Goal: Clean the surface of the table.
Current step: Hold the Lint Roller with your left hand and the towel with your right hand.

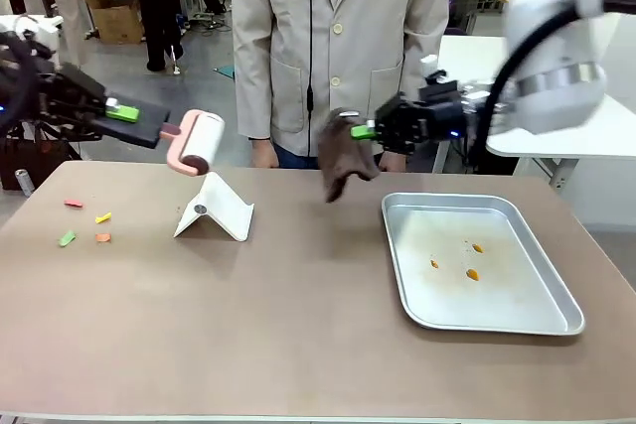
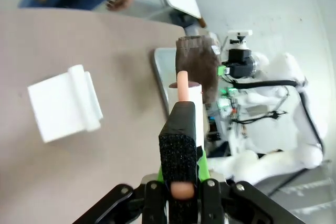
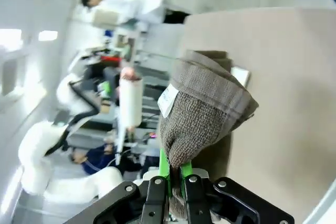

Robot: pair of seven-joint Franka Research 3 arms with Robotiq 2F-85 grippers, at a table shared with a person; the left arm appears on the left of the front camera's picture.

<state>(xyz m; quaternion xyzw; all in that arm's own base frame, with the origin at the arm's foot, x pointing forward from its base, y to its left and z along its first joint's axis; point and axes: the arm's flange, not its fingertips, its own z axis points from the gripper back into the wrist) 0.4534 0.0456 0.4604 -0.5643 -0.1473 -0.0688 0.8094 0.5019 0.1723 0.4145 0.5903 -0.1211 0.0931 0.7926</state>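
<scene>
Brownish-taupe matte desk (image 1: 298, 345) lies under both hands. I see the left hand (image 1: 139, 122) clamped on a pink-handled white lint roller (image 1: 196, 143), with coloured scraps (image 1: 103, 217) below-left of it; the right hand (image 1: 370, 130) pinches a brown cloth (image 1: 343, 158).

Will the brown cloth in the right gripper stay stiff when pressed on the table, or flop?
Probably floppy: the brown knitted cloth droops in folds below the right gripper. Likely light, since one pinched edge carries it. It may bunch rather than slide flat on the matte brownish table.
</scene>
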